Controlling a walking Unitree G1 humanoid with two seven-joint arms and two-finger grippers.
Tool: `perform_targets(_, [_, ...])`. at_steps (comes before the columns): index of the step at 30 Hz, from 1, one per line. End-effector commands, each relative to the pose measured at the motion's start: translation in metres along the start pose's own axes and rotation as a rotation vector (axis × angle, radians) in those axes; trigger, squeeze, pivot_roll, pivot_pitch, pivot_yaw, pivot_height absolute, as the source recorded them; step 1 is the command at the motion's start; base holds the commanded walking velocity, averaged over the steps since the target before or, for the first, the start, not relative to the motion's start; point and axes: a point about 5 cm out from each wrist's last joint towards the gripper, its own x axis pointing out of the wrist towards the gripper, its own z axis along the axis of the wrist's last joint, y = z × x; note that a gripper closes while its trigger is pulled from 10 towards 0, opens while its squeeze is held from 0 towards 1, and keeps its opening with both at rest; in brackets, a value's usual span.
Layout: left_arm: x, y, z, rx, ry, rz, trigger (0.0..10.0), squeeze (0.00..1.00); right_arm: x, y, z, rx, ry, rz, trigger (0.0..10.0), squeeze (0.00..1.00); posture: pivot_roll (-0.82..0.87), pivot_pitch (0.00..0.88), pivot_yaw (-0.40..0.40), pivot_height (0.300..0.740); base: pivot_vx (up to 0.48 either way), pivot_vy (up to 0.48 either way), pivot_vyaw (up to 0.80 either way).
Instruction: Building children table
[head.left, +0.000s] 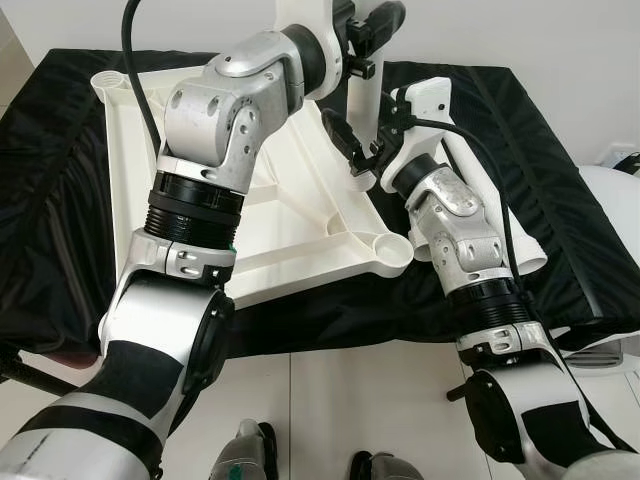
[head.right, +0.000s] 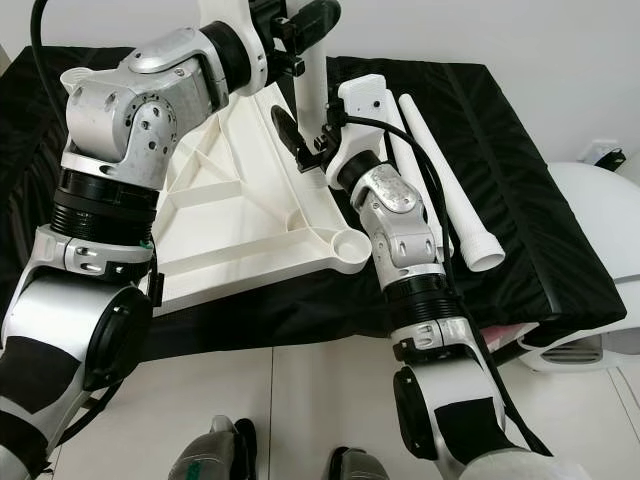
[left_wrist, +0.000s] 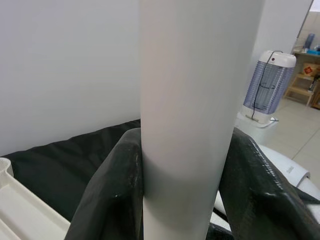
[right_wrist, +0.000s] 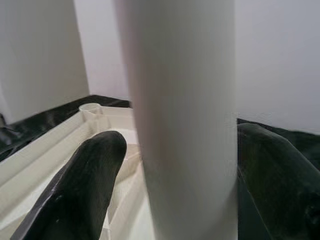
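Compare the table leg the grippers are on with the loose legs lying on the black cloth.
The held leg is upright in the air above the tabletop; the loose legs lie flat on the black cloth. The held leg has the left gripper clamped on it and the right gripper around it; the loose legs lie untouched. Both are white plastic tubes.

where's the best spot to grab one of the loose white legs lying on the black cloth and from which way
Grip the loose leg around the middle of its round shaft, coming straight down from above with the fingers across its width. It lies flat on the black cloth beside the right arm, narrow end away from the robot and flared end near, so the mid-shaft is even and easy to pinch.
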Motion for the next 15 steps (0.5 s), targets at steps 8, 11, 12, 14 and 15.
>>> perform_targets(8, [0.001,-0.015,0.001,0.034,-0.014,-0.067,10.0,0.0,0.006,-0.007,0.006,0.011,0.014,-0.039,10.0,0.0,0.03,0.113,-0.026,0.74,0.0,0.0,0.0])
perform_targets(11, [0.002,-0.016,0.0,0.037,-0.012,-0.069,10.0,0.0,0.007,-0.007,0.008,0.008,0.009,-0.035,10.0,0.0,0.03,0.112,-0.028,0.74,0.0,0.0,0.0])
perform_targets(12, [0.002,-0.016,0.0,0.038,-0.012,-0.07,10.0,0.0,0.007,-0.006,0.01,0.007,0.007,-0.034,10.0,0.0,0.03,0.112,-0.028,0.74,0.0,0.0,0.0])
perform_targets(14, [0.002,-0.016,-0.001,0.038,-0.011,-0.07,10.0,0.0,0.007,-0.005,0.011,0.007,0.005,-0.03,10.0,0.0,0.03,0.112,-0.029,0.74,0.0,0.0,0.0])
perform_targets(15, [0.002,-0.017,-0.002,0.044,-0.009,-0.07,10.0,0.0,0.007,-0.003,0.012,0.002,0.009,-0.02,10.0,0.0,0.03,0.111,-0.03,0.74,0.0,0.0,0.0])
